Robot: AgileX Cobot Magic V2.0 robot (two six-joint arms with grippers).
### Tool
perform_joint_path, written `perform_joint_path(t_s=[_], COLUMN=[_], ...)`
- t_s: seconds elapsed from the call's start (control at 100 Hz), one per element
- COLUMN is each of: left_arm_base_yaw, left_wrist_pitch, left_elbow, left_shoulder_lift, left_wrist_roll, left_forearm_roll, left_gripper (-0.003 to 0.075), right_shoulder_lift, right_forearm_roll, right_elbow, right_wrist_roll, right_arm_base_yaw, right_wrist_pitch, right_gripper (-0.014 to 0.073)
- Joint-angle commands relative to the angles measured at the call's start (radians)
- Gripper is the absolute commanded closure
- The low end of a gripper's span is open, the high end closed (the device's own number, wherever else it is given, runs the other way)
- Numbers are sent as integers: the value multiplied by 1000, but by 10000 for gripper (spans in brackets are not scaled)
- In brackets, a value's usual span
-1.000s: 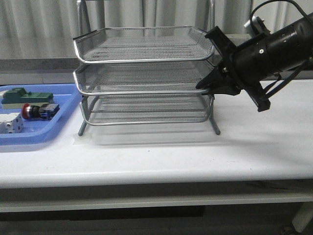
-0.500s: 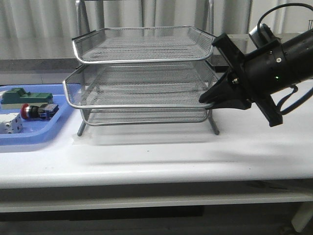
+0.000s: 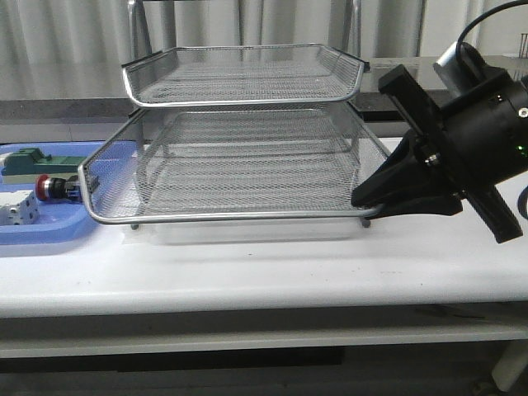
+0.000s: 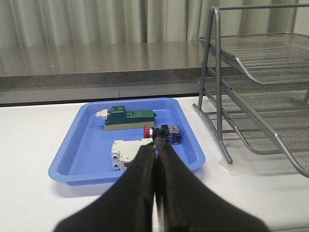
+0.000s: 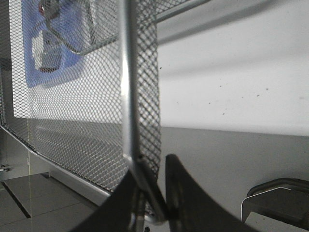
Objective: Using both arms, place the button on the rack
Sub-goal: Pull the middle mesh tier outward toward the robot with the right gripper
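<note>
Front view: right pincer (image 3: 371,206) clamped on the front right corner of the rack's (image 3: 247,132) middle tray (image 3: 231,216), black fingers pinched over the rim wire. Seen likewise in the right wrist view, both fingers (image 5: 181,193) closed on the wire edge and mesh wall of that tray. Middle tray drawn well forward of the other two, its front rim overhanging the worktop (image 3: 264,264) in front of the frame. Three trays counted: top one in place, middle one out, bottom one mostly hidden under the middle mesh.

Left pincer (image 4: 155,159), in the left wrist view, closed to a thin seam with nothing between the tips, hanging above the near edge of the blue tray (image 4: 87,140).

One button (image 4: 163,134) lying flat in that blue tray, well apart from the rack's mesh, on the robot's left side of the worktop. Long axis lying across the worktop, side to side; red head toward the left, away from the rack, blue rear block toward the rack. Partly screened by the middle tray's corner in the front view.

Two other parts in the blue tray: one green block (image 4: 129,117) behind the button, one white block (image 4: 125,153) in front of it.
</note>
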Motion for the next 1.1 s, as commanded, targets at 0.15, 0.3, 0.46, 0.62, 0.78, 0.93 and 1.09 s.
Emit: perform_joint_path(t_s=[0.15, 0.3, 0.46, 0.62, 0.78, 0.93, 1.09], left_arm_base_yaw=[0, 0, 0, 0, 0, 0, 0], left_wrist_pitch=[-84, -84, -84, -84, -84, -84, -84], left_elbow=[47, 47, 47, 47, 47, 47, 47], left_shoulder_lift=[-35, -35, -35, -35, -35, -35, -35], left_wrist_roll=[-7, -7, -7, -7, -7, -7, -7], left_forearm_roll=[0, 0, 0, 0, 0, 0, 0], left_gripper=[741, 741, 741, 741, 741, 741, 741], right_shoulder_lift=[-36, -36, -47, -96, -171, -265, -389], right_forearm_roll=[-21, -21, -29, -91, -262, -499, -739], right_elbow=[-10, -10, -10, -10, -10, -10, -44], right_wrist_roll=[-16, -19, -30, -19, 70, 234, 401], right_arm_base_yaw=[7, 7, 7, 7, 7, 7, 7], right_wrist_pitch=[75, 76, 84, 95, 125, 144, 142], right_gripper=[349, 121, 50, 49, 49, 51, 51])
